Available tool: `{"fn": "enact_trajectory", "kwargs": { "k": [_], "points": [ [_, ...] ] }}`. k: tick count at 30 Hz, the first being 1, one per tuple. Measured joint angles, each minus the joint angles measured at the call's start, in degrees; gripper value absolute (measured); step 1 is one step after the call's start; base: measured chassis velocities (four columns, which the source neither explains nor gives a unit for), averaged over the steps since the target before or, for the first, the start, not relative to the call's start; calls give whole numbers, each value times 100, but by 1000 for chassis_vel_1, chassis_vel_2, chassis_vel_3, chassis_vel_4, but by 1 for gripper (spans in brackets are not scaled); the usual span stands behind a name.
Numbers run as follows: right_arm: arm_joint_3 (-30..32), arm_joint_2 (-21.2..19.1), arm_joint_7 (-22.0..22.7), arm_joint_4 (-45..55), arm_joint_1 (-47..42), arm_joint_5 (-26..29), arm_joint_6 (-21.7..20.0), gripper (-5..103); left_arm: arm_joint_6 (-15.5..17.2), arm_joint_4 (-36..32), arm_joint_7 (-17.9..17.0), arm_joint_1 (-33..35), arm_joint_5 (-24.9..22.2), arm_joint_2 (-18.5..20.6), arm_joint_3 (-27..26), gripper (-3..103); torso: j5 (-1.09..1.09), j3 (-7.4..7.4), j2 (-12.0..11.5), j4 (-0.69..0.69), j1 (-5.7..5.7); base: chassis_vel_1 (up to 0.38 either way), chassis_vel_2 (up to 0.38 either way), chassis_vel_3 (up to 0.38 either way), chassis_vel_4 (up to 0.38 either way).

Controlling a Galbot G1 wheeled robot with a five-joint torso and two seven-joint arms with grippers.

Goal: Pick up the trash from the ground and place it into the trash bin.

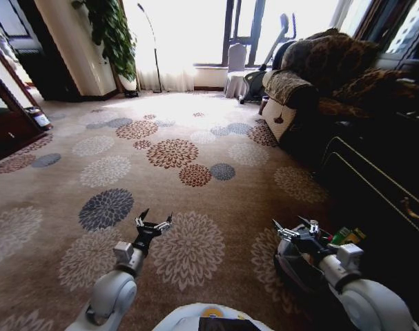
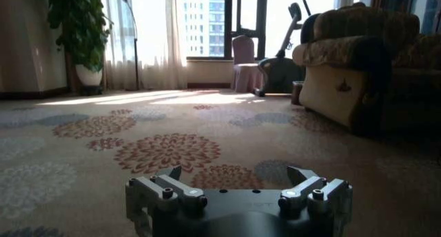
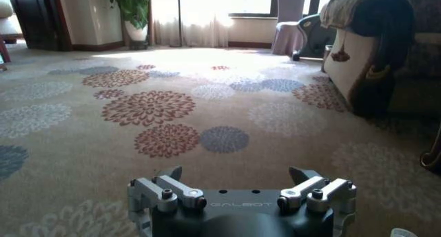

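My left gripper (image 1: 154, 222) hovers low over the flowered carpet, open and empty; the left wrist view shows its fingertips spread (image 2: 234, 172). My right gripper (image 1: 297, 227) is open and empty too, fingers apart in the right wrist view (image 3: 236, 172). Directly below the right forearm stands the trash bin (image 1: 289, 265), dark and round with a pale liner at its rim. A green and yellow piece of trash (image 1: 346, 236) lies just right of the right wrist; I cannot tell whether it is inside the bin or beside it.
A dark cabinet (image 1: 375, 179) lines the right side, with a brown sofa (image 1: 313, 76) beyond it. Far back stand a chair (image 1: 235, 69), an exercise bike (image 1: 264, 62), a floor lamp (image 1: 154, 48) and a potted plant (image 1: 116, 34). Open carpet (image 1: 168, 152) stretches ahead.
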Motion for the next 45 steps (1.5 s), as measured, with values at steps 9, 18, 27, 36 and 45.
{"fn": "enact_trajectory", "kwargs": {
  "k": [9,18,27,36,45],
  "points": [
    [154,-6,0,41,-278,8,106,100,47,47,-29,-164,-63,280,-53,100,-1,0,-1,0,0,84,-90,-84,80],
    [65,154,0,230,-345,-48,102,100,-8,258,-5,-202,-115,370,-74,100,-3,-1,-1,1,0,202,-182,-200,212],
    [-12,353,-1,261,-445,-271,278,100,-294,476,-20,-323,-51,464,35,100,-1,-1,-1,3,0,201,-106,-113,199],
    [50,480,0,294,-510,-170,383,100,-324,433,-39,-356,-39,472,122,100,1,1,-1,0,0,56,-37,-35,51],
    [126,562,-1,452,-598,-346,347,100,-247,401,18,-340,74,474,199,100,0,1,-1,1,0,0,0,0,0]
  ]
}}
